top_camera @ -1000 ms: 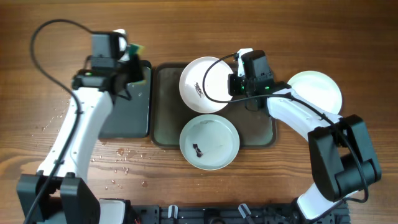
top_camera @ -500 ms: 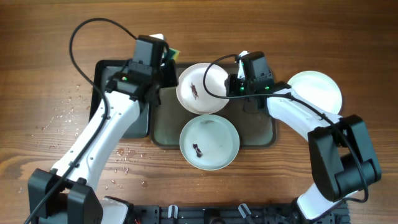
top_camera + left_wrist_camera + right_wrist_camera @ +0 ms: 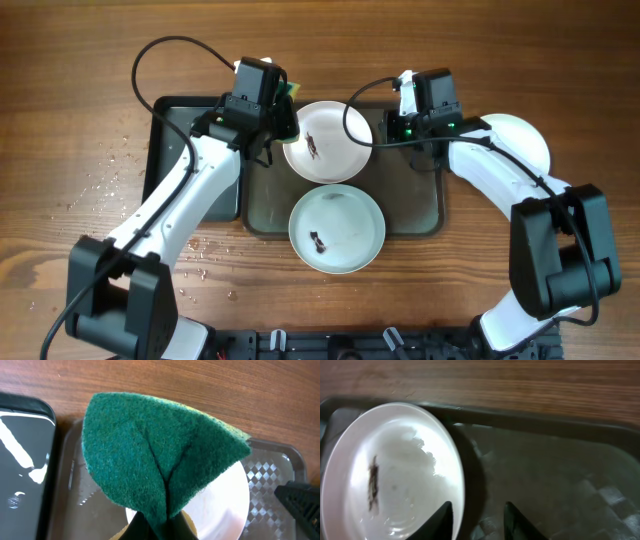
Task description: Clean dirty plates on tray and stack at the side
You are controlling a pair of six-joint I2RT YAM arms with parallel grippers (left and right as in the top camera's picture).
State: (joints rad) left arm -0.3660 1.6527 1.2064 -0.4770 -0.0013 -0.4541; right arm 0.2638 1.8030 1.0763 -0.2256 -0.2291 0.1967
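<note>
Jaws of the left claw (image 3: 162, 532) are pinched shut on a folded green scouring pad (image 3: 160, 455), poised over the far plate (image 3: 328, 142) on the tray (image 3: 420, 215). Our right claw (image 3: 477, 521) stands part-open and empty by that plate's rim. With nothing bracing it, we fear a scrub could shove the plate into the near plate (image 3: 337, 228). The right wrist view shows the dark smear (image 3: 372, 485), which the pad hides from the left wrist. Only overhead shows the third plate (image 3: 520, 140), off the tray.
</note>
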